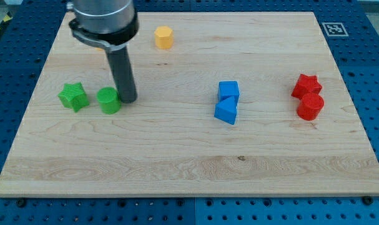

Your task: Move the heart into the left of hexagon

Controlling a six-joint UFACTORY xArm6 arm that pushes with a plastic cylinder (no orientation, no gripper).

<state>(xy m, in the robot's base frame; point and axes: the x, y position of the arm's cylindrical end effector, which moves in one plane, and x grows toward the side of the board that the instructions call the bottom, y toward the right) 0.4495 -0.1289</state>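
A yellow hexagon block [163, 37] sits near the view's top, left of centre. I can make out no heart-shaped block; the arm's body covers part of the board at the top left. My tip [128, 100] rests on the board against the right side of a green round block [108, 100]. The tip is well below and to the left of the hexagon.
A green star [73, 97] lies left of the green round block. A blue cube [228, 90] and a blue triangle [225, 112] touch near the centre right. A red star [306, 85] and a red round block [310, 107] touch at the right.
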